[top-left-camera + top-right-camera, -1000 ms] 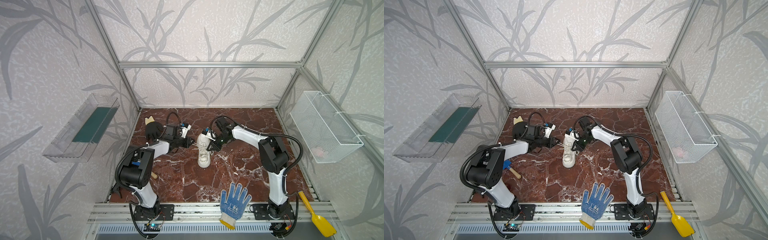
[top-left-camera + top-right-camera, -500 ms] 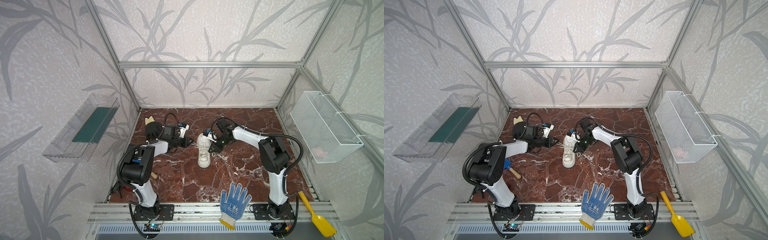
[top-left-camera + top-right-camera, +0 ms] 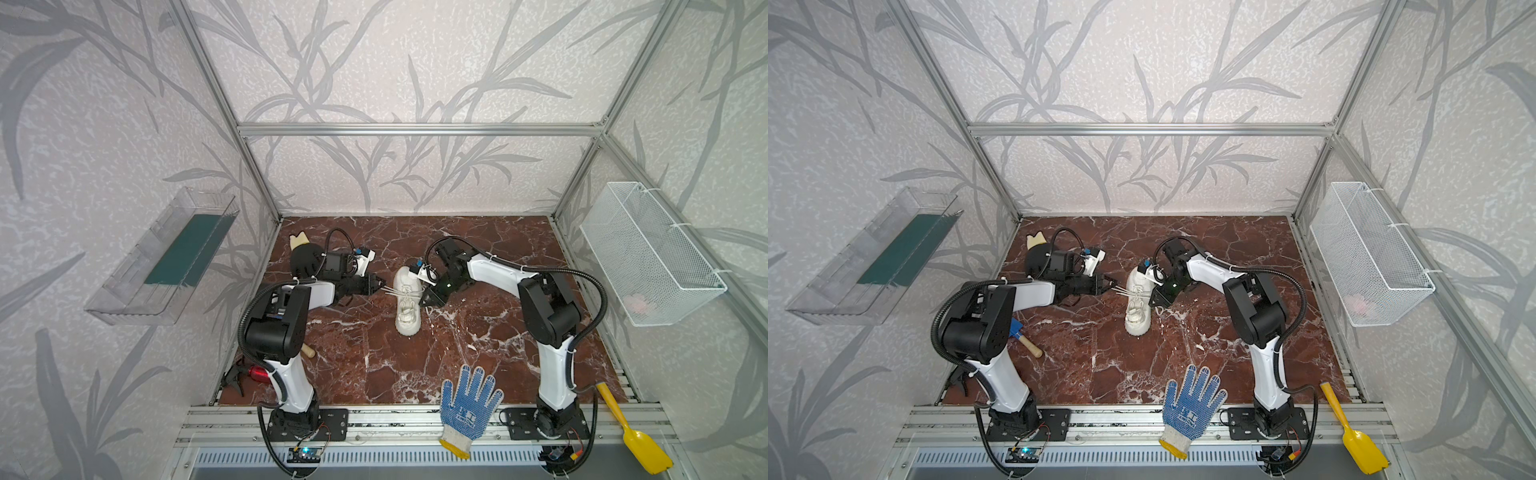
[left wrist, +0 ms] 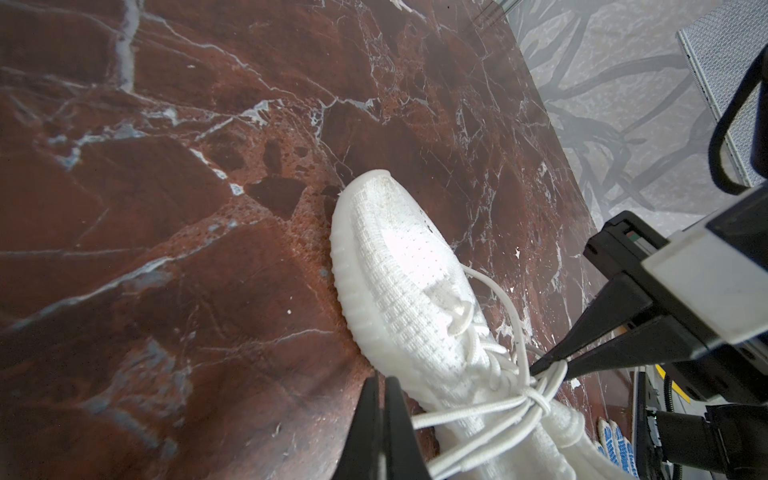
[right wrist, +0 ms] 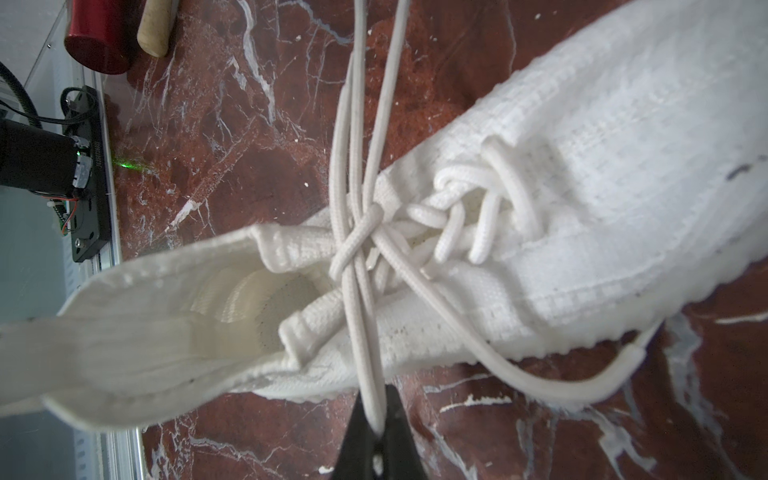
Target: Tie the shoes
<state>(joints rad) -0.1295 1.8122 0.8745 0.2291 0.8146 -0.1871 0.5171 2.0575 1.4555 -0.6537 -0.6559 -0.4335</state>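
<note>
The left jaws are pressed together on a doubled strand of the long thin white laces (image 4: 536,401), just beside the off-white knitted sneaker with a ribbed chunky sole (image 3: 407,309), on the flank that faces the left arm (image 3: 316,291). The right jaws are likewise clamped on a doubled strand, just off the sneaker's opposite flank. In the right wrist view two cords are seen running from those closed tips across the tongue to a tight wrapped crossing (image 5: 352,245) at the mouth of the sneaker, and on toward the other side. One free lace end (image 5: 623,361) is left lying on the red-brown marble table (image 3: 374,353), touching the sneaker's sole.

The sneaker is stood upright near the middle of the table in both top views, toe toward the back wall and heel toward the arm bases.

The task is judged to be far along. The crossing has been made and two loops appear to be drawn outward in opposite directions. What is left is thought to be the final cinching of the bow and the release of both loops. No second sneaker is seen.
</note>
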